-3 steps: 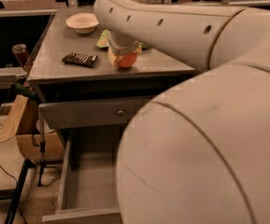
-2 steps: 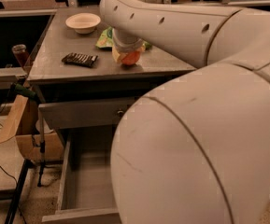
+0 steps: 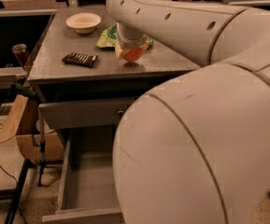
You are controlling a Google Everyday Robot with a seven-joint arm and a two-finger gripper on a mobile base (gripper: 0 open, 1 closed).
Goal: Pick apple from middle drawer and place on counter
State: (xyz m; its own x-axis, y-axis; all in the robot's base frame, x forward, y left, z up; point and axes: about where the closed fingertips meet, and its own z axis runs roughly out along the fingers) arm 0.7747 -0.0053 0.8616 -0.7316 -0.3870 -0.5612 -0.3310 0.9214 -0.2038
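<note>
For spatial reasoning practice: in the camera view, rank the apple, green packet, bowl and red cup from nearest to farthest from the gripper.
The gripper sits over the counter's front half.
1. apple: right at it.
2. green packet: just behind, leftward.
3. bowl: back left.
4. red cup: far left, beside the counter.

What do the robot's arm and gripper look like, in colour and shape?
The arm is cream-white, made of thick rounded segments with thin dark seams; the upper segment has a row of small dark holes. The gripper, over the counter, is pale too.
</note>
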